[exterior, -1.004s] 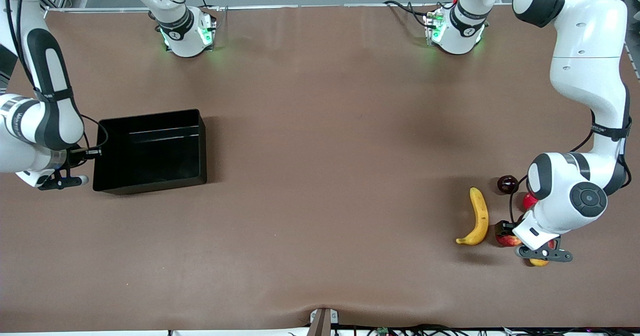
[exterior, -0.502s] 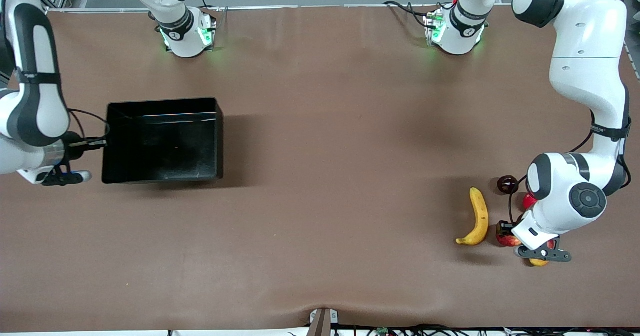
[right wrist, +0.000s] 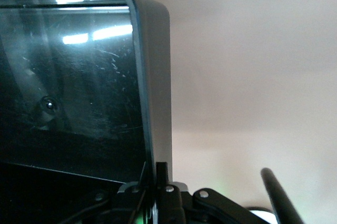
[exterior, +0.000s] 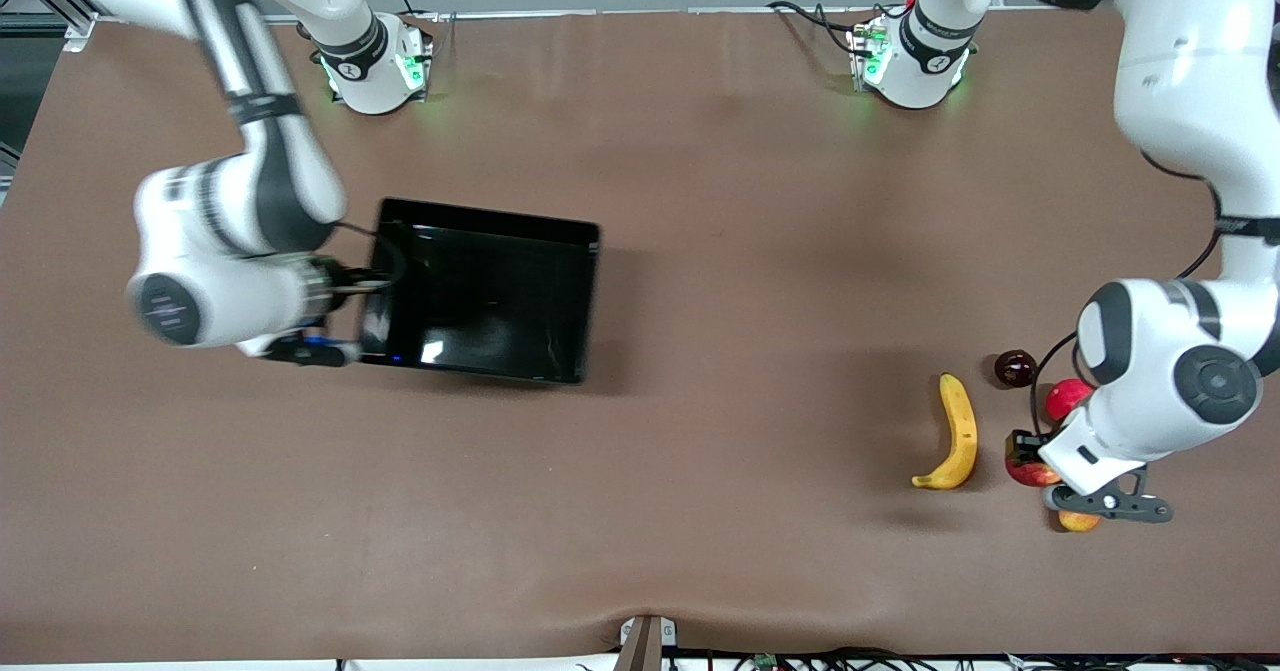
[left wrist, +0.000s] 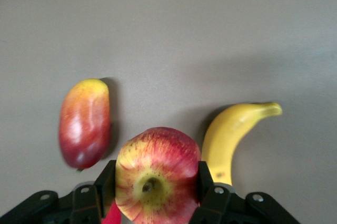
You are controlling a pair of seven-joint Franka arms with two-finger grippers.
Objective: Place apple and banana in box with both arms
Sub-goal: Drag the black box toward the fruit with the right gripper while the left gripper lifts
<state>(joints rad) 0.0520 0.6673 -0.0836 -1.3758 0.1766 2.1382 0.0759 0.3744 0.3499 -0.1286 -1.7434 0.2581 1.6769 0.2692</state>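
Spreading beneath both arms is a brown table [exterior: 700,251]; right gripper [right wrist: 158,182] is pinching the box [exterior: 490,291] wall, left gripper [left wrist: 152,192] is clasping the apple [left wrist: 155,174].

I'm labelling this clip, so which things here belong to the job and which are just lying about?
Job:
- apple, gripped by the left gripper
- banana, on the table beside the apple
- box, wall pinched by the right gripper

Lying about:
- mango
- plain red fruit
- dark round fruit
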